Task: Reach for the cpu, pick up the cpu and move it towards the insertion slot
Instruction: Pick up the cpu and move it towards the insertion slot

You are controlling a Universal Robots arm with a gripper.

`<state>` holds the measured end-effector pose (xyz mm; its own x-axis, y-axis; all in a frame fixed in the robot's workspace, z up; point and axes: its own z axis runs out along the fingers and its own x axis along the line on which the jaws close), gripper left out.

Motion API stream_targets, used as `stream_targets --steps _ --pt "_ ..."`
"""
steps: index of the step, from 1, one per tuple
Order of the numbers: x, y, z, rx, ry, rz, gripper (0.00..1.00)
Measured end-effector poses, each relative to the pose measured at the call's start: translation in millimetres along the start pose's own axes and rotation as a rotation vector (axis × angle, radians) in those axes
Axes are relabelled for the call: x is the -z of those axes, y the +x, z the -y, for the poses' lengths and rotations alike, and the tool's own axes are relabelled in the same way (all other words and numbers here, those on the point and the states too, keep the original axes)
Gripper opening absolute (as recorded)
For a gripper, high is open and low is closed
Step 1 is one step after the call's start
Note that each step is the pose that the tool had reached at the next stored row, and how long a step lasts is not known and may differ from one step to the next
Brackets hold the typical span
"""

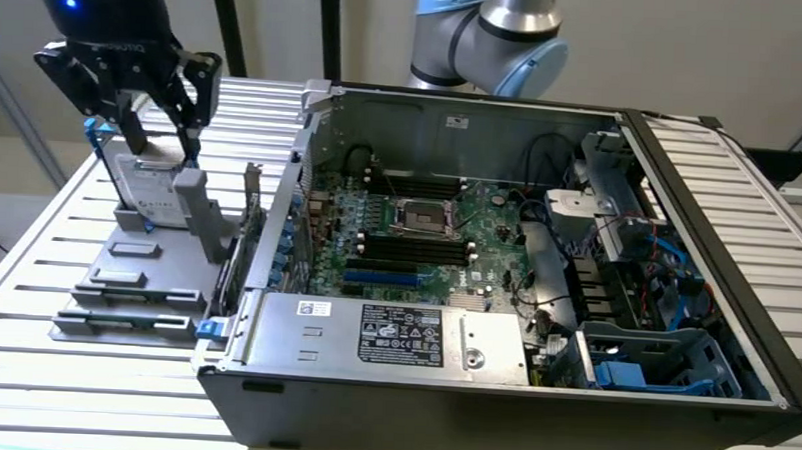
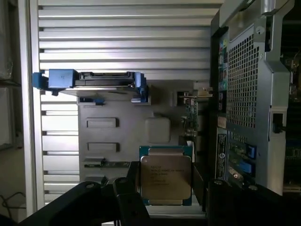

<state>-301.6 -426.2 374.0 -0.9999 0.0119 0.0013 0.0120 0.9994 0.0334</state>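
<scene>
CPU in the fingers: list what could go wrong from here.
The cpu looks gripped only by its edges between the fingers, so it might slip or tilt. The way to the insertion slot crosses the case wall; a low pass could clip it or the upright hard drive.

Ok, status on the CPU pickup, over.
Gripper shut on the small silver-grey square cpu, held above the grey tray. Silver-framed square insertion slot lies beyond the grey metal case wall.
</scene>
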Motion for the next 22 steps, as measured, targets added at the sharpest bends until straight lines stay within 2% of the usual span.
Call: stream_targets --steps 8,16,22 --pt "12.9 -36.3 -0.9 0.000 -0.0032 0.0000 0.54" --pt "16.0 -72.9 -1.4 0.000 -0.0056 0.0000 0.54" --pt "16.0 -100.1 -1.7 0.000 -0.0143 -0.0002 0.54"
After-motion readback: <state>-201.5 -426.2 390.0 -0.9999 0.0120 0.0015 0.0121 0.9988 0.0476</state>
